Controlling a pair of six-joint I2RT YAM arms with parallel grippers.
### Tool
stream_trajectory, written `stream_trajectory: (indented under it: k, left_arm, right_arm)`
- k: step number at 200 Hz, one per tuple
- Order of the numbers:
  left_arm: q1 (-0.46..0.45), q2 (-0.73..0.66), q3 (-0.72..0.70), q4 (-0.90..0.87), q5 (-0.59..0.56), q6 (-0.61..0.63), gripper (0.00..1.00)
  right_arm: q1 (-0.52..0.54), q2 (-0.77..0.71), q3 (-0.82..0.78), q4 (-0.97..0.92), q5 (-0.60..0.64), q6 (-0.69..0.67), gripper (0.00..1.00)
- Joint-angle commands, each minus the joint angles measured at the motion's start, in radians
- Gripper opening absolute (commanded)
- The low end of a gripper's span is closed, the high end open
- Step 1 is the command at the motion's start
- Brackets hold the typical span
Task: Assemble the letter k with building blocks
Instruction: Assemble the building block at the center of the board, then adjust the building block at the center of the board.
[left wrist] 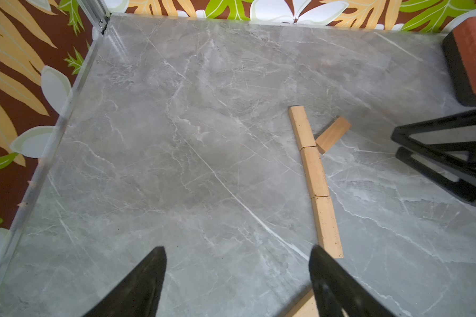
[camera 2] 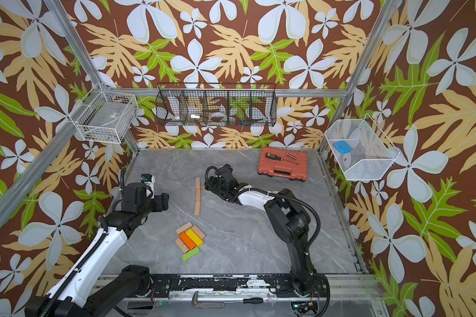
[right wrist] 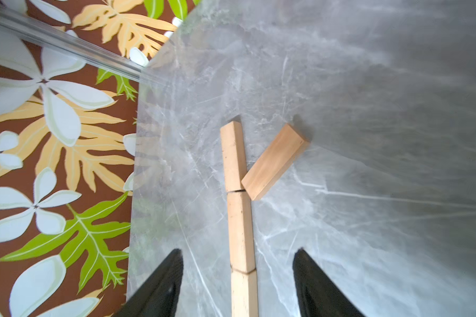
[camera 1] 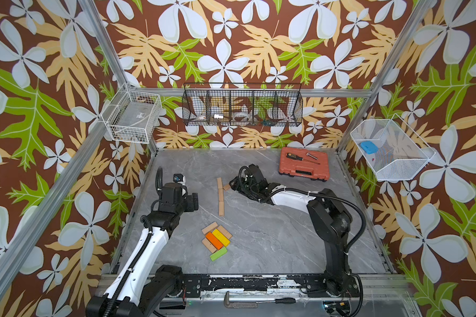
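Wood, plain and light, forms the letter's stem. Three planks (camera 1: 220,195) lie end to end in a straight row near the middle of the grey marble table (camera 1: 272,233), their ends touching. A slanted plank (right wrist: 275,162), also plain wood, lies flat beside the row's far joint. One of its corners meets the row and the rest angles away toward the right arm.

The spare blocks sit in a loose pile (camera 1: 210,228) nearer the front rail. An orange plank (camera 1: 214,241) and a yellow plank (camera 1: 221,237) lie side by side among plain ones, with a green plank (camera 1: 218,253) on the pile's front side.

**Left gripper** (left wrist: 237,248): jaws spread with nothing between them, hanging over bare marble just beside the near end of the row.

**Right gripper** (right wrist: 239,251): jaws spread and released. In the right wrist view the row runs between the two fingers with a gap on each side.

**Writing:** the raised marks on the wrench (camera 1: 241,304) on the front rail are too small to read. So is the label on the box in the white wire basket (camera 1: 132,118).

**Open room:** bare marble extends from the row to the table's left edge. It also extends from the pile across to the right arm's base. The red-orange tool case (camera 1: 304,164), with a screwdriver (camera 1: 300,158) on its lid, sits near the back right corner, well apart from the row.
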State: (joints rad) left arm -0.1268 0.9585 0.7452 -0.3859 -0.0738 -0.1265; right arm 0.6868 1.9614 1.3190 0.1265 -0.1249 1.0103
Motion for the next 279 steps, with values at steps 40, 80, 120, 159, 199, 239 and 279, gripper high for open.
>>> stream_trajectory:
  k: [40, 80, 120, 159, 199, 239, 279]
  left_arm:
    - [-0.27, 0.072, 0.118, -0.112, -0.051, -0.3, 0.72]
    - [-0.503, 0.231, 0.271, -0.365, -0.189, -0.211, 0.67]
    - [-0.619, 0.363, 0.301, -0.393, -0.149, -0.41, 0.7]
    - [-0.766, 0.355, 0.24, -0.284, -0.145, -0.962, 0.63]
    - [-0.809, 0.446, 0.24, -0.313, -0.119, -1.333, 0.59]
    - [-0.814, 0.452, 0.24, -0.488, -0.2, -1.383, 0.58]
    - [-0.898, 0.363, 0.094, -0.491, -0.065, -1.537, 0.55]
  right_arm:
    - [-0.031, -0.373, -0.204, -0.208, 0.264, -0.391, 0.69]
    - [-0.07, -0.526, -0.33, -0.211, 0.247, -0.531, 0.7]
    - [-0.112, -0.574, -0.385, -0.199, 0.212, -0.505, 0.7]
    - [-0.129, -0.602, -0.427, -0.215, 0.213, -0.462, 0.7]
    - [-0.148, -0.618, -0.456, -0.203, 0.156, -0.44, 0.7]
    - [-0.148, -0.656, -0.472, -0.206, 0.151, -0.437, 0.7]
    - [-0.148, -0.677, -0.483, -0.223, 0.146, -0.452, 0.7]
